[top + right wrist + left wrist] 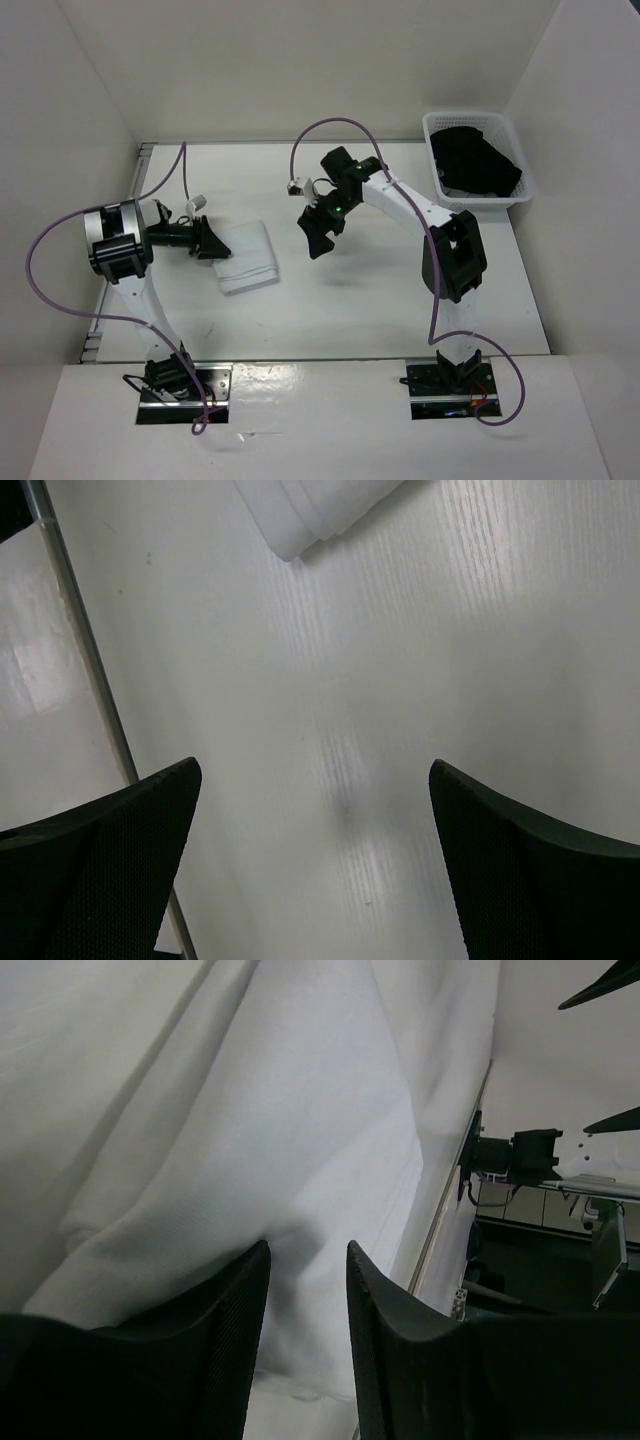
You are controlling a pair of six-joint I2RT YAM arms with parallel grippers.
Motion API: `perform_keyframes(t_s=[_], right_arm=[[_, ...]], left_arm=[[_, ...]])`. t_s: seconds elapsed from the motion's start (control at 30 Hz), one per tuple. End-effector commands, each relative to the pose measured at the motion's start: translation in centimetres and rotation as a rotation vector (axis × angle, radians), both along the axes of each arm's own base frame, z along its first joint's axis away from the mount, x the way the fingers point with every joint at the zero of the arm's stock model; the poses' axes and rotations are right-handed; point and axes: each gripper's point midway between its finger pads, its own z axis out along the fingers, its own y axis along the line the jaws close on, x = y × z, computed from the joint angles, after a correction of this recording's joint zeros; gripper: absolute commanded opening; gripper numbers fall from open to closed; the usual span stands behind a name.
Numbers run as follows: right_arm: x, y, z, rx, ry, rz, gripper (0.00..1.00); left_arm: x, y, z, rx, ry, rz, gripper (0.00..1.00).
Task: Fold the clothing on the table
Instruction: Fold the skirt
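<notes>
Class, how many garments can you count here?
2: a white folded fabric garment at left; a black fabric garment in the white plastic lattice basket, far right, possibly hiding others.

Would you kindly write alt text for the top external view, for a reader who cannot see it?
The white clothing lies folded on the table, with the left hand at its left edge. The right hand hangs open over bare table to its right, and a white basket holding a black garment sits at the far right corner.

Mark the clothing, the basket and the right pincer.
clothing (246, 258), top view, middle of the folded stack.
basket (482, 203), top view, near wall.
right pincer (313, 768), right wrist view, midway between fingertips.
</notes>
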Motion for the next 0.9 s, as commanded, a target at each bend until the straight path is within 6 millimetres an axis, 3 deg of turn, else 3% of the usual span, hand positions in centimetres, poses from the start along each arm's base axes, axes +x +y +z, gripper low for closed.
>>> perform_keyframes(t_s=[0.0,0.1,0.2,0.27,0.4,0.43,0.47,0.63,0.73,0.87], right_arm=[[0.8,0.2,0.3,0.017,-0.036,0.006,0.99],[1.8,0.0,1.4,0.036,-0.071,-0.033,0.99],[3.6,-1.6,3.0,0.045,-0.108,-0.123,0.99],[6.0,-3.6,4.4,0.068,-0.148,-0.215,0.99],[8.4,-8.3,7.6,0.139,-0.171,-0.369,0.99],[8.4,-9.1,9.1,0.161,-0.190,-0.392,0.99],[8.7,-10.4,9.2,0.159,-0.194,-0.422,0.99],[7.3,-12.4,11.3,0.174,-0.264,-0.468,0.99],[7.0,-13.4,11.5,0.165,-0.302,-0.494,0.99],[6.1,-14.6,11.4,0.156,-0.300,-0.529,0.99]], left_arm=[[-0.8,-0.6,-3.5,0.140,-0.037,-0.114,0.45],[-1.6,-3.3,-2.6,0.156,-0.063,-0.185,0.45],[-2.6,-6.0,-1.4,0.173,-0.101,-0.271,0.45],[-2.8,-7.1,-0.5,0.212,-0.155,-0.324,0.45],[-5.2,-10.6,-0.5,0.327,-0.221,-0.520,0.45],[-5.5,-11.2,-0.3,0.339,-0.233,-0.545,0.45],[-6.1,-11.7,-0.3,0.345,-0.237,-0.570,0.45],[-10.3,-16.4,0.2,0.340,-0.258,-0.748,0.45],[-12.0,-18.4,0.1,0.360,-0.286,-0.834,0.45],[-12.2,-19.8,1.2,0.365,-0.316,-0.850,0.45]])
